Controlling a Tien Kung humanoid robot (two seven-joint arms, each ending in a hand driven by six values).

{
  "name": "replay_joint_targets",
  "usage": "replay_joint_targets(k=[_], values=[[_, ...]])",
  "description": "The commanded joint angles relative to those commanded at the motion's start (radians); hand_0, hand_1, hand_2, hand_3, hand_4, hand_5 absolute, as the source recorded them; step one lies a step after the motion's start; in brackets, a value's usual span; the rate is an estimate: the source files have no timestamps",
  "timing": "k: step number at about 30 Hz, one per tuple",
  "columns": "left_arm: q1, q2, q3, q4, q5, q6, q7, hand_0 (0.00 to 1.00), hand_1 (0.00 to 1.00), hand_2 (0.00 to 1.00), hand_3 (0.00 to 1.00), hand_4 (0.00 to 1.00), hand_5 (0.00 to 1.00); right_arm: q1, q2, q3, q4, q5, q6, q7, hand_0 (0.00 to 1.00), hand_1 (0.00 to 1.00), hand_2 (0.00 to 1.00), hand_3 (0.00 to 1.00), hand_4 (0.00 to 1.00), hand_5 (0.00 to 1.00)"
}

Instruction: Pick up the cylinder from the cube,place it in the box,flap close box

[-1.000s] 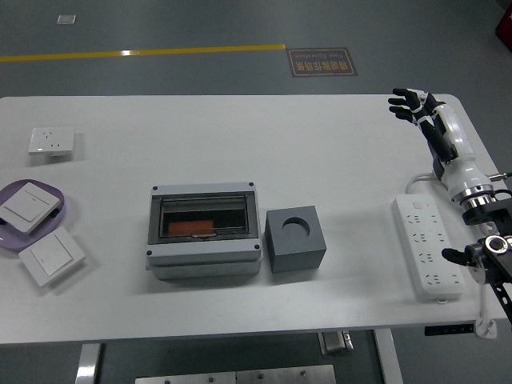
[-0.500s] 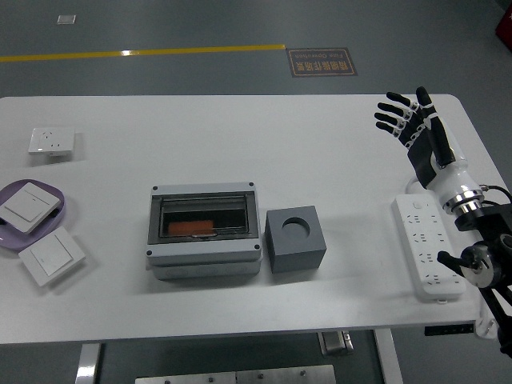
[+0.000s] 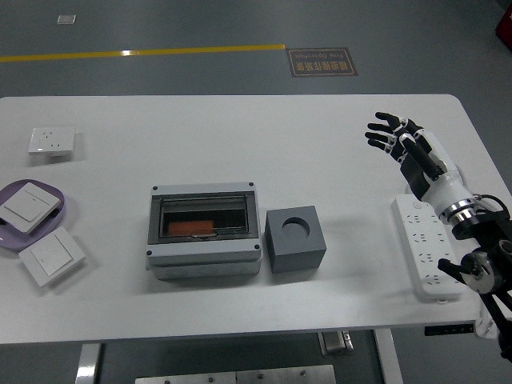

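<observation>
A dark grey cube (image 3: 295, 238) with an empty round hole in its top stands right of centre. Left of it and almost touching is a grey box (image 3: 205, 230) with a clear flap lying over its opening. An orange object (image 3: 192, 227) lies inside the box, seen through the flap. My right hand (image 3: 394, 138) is open with fingers spread, above the table's right part, well to the right of and beyond the cube, holding nothing. My left arm is out of view.
A white power strip (image 3: 426, 246) lies at the right edge under my right forearm. A white socket plate (image 3: 51, 141) lies far left. A purple plate (image 3: 61, 210) holds a white switch (image 3: 27, 202); another switch (image 3: 51, 254) lies beside it.
My right hand has lowered a little and turned near the table's far right corner, staying open. The box, cube and other items have not moved.
</observation>
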Motion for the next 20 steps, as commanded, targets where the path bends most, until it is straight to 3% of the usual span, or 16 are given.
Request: replay_joint_targets(k=[8, 20], values=[[-0.003, 0.0, -0.071, -0.011, 0.079, -0.004, 0.002, 0.675, 0.685, 0.669, 0.694, 0.691, 0.254, 0.0, -0.001, 0.0, 0.0, -0.004, 0.005, -0.005, 0.758, 0.662, 0.652, 0.67, 0.547, 0.391], [-0.006, -0.003, -0.077, -0.012, 0.088, -0.005, 0.004, 0.675, 0.685, 0.669, 0.693, 0.69, 0.254, 0.0, -0.003, 0.003, 0.0, -0.004, 0.004, -0.008, 0.763, 0.661, 0.654, 0.671, 0.558, 0.403]])
